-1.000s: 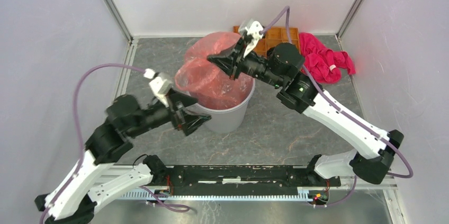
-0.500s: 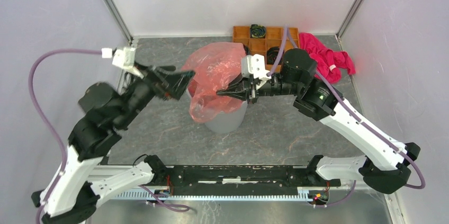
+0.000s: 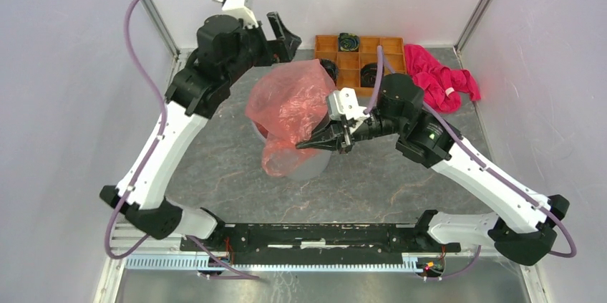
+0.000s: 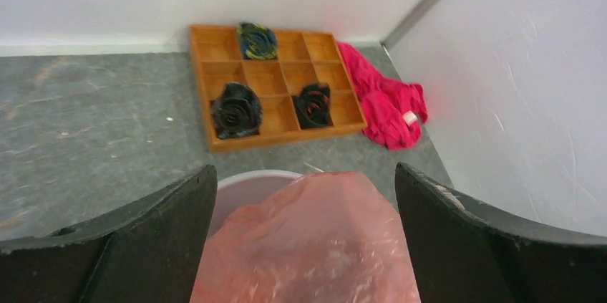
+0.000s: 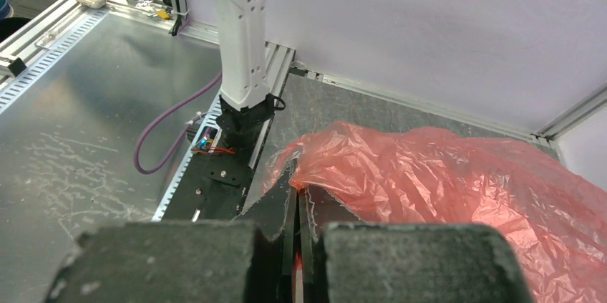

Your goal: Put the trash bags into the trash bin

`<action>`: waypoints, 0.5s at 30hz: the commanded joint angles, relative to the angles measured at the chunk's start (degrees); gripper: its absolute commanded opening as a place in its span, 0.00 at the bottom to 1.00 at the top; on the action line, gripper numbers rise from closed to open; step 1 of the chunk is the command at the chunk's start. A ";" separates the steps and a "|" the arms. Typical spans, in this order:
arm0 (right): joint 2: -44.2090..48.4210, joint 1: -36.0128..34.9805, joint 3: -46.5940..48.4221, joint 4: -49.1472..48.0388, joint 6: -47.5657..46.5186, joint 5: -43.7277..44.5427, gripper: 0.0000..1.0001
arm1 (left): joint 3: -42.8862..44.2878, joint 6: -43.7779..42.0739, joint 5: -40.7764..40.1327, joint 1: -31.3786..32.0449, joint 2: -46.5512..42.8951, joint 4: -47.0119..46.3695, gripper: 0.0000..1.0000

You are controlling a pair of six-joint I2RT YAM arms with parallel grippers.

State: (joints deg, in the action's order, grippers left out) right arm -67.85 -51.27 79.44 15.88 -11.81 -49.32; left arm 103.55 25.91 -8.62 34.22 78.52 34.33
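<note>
Here the right gripper (image 3: pixel 316 142) clamps the bag (image 3: pixel 290 102) draped over the bin (image 3: pixel 315 167); the left gripper (image 3: pixel 284 31) hangs wide open behind it

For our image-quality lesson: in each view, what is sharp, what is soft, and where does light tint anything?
Top view: evenly lit and sharp; the cloth tints the wall beside it pink. Left wrist view: the bag near the lens is soft, the tray clearer. Right wrist view: the bag's creases are crisp, while the right gripper shut on it is dark, with scuffs and worn edges showing.

Trash bin (image 3: pixel 315 165) mostly under trash bag (image 3: pixel 290 102)
</note>
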 commanded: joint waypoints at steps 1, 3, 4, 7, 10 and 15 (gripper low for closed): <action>3.58 0.11 -1.48 -4.01 1.81 0.63 0.01 | 3.52 -3.52 15.40 -1.26 4.73 0.89 0.98; 4.40 0.19 -2.61 -6.33 3.64 3.23 0.01 | 0.25 -3.46 20.17 -1.26 4.80 0.62 0.90; 4.92 0.11 -3.66 -7.83 4.72 4.39 0.01 | -3.00 -3.14 22.41 -1.26 3.73 -1.19 0.85; 5.98 0.11 -5.74 -11.66 7.28 9.11 0.01 | -13.27 -1.69 23.25 -1.26 -1.35 -5.61 0.70; 6.41 0.11 -6.61 -14.75 10.07 14.66 0.01 | -20.30 -0.63 23.03 -1.26 -4.90 -7.30 0.60; 6.58 0.11 -7.09 -17.31 15.15 28.06 0.01 | -26.86 0.51 23.56 -1.18 -5.60 -7.17 0.49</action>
State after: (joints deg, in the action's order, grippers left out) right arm -62.19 -51.27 72.93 4.75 -2.68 -34.48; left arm 79.46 24.91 12.64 32.97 75.33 31.00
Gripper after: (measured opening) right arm 0.011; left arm 0.503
